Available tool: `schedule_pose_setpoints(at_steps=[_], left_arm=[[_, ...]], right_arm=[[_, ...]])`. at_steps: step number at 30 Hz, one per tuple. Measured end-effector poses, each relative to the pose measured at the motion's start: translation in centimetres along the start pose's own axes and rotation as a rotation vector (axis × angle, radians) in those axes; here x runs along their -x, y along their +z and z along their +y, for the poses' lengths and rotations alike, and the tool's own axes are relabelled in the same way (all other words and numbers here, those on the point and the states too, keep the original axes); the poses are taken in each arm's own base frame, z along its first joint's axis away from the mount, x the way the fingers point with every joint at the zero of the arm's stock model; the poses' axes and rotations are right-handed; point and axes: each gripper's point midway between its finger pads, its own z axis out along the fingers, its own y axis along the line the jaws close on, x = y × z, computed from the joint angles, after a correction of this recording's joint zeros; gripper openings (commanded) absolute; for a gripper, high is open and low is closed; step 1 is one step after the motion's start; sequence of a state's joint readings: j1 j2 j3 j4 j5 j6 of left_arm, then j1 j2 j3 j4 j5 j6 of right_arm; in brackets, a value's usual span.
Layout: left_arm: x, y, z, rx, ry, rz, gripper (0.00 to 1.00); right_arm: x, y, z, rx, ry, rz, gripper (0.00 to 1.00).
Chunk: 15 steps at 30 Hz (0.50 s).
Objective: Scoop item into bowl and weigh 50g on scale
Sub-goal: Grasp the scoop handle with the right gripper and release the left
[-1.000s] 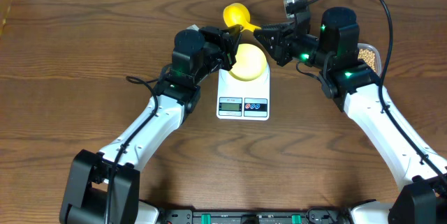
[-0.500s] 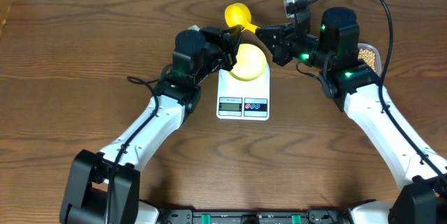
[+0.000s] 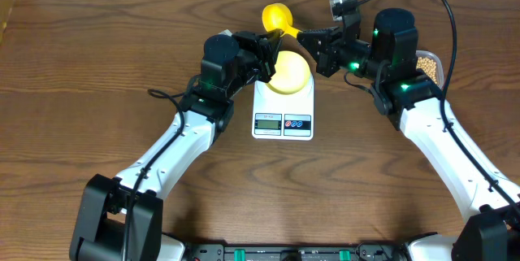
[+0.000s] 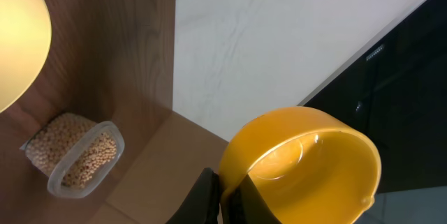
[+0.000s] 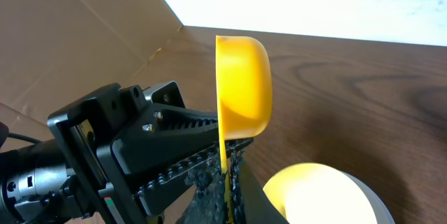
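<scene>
My right claw (image 3: 305,40): pinching the scoop (image 3: 276,15) by its handle
My left claw (image 3: 272,47): crowds the scoop; grip unclear
Bowl (image 3: 290,74): on the scale (image 3: 283,119)
Tub (image 4: 105,165): holds beans (image 4: 70,151)

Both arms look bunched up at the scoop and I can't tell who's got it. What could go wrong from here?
1. The left gripper and right gripper meet at the scoop handle; a mistimed release may drop or twist it.
2. They work above the bowl on the scale; a bump could shift it.
</scene>
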<state>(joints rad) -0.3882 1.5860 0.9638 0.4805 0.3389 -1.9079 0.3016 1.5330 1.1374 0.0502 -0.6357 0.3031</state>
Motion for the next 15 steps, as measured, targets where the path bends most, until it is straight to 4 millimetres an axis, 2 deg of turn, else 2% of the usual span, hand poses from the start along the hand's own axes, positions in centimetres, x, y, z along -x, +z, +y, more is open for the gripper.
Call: schedule_pose_setpoints(at_steps=[3, 7, 11, 13, 15], left_arm=[[0.0, 0.0, 0.1, 0.005, -0.003, -0.002, 0.29], [0.5, 0.0, 1.1, 0.043, -0.012, -0.019, 0.33], [1.3, -0.1, 2.2, 0.088, 0.032, -0.059, 0.42], [1.8, -0.2, 2.5, 0.098, 0.093, -0.083, 0.50], [2.3, -0.2, 2.3, 0.097, 0.220, -0.106, 0.64]], right_arm=[[0.0, 0.0, -0.1, -0.003, 0.001, -0.001, 0.01], [0.1, -0.2, -0.4, -0.012, 0.008, -0.004, 0.01], [0.5, -0.8, -1.6, -0.035, 0.024, -0.015, 0.01], [0.8, -1.2, -2.4, -0.052, 0.039, -0.023, 0.01], [0.9, -1.7, -3.3, -0.072, 0.059, -0.027, 0.01]])
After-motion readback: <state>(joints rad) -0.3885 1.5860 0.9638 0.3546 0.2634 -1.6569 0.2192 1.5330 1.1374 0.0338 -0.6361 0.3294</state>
